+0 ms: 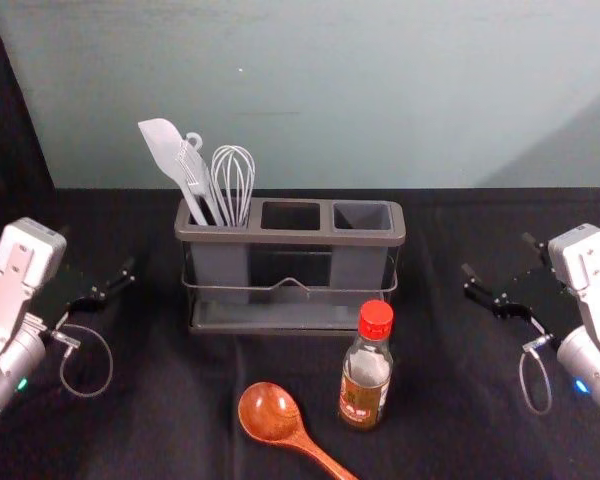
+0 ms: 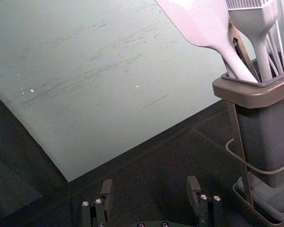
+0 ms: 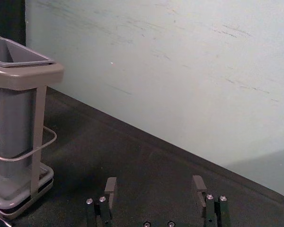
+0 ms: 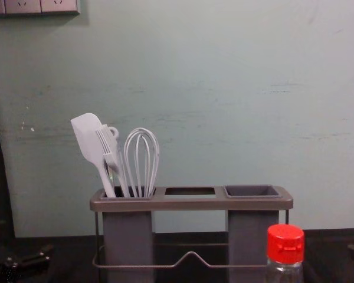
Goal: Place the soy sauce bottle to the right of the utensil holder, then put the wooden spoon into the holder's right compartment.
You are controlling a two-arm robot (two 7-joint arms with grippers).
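Observation:
The utensil holder (image 1: 290, 237) stands mid-table, its right compartment (image 1: 362, 217) empty. In front of its right part the soy sauce bottle (image 1: 366, 375) stands upright, red cap up; the chest view shows that cap (image 4: 285, 243) too. The wooden spoon (image 1: 272, 413) lies left of the bottle, bowl toward the holder. My left gripper (image 1: 98, 272) is off to the holder's left; in its wrist view the left gripper (image 2: 150, 191) is open and holds nothing. Out to the right of holder and bottle, my right gripper (image 1: 496, 265) is apart from both; the right wrist view shows this gripper (image 3: 155, 191) open too.
White utensils, a spatula (image 1: 167, 153) and a whisk (image 1: 233, 180) among them, stand in the holder's left compartment. A pale wall (image 1: 380, 90) rises behind the black-covered table (image 1: 170, 420). Table surface separates the holder from each gripper.

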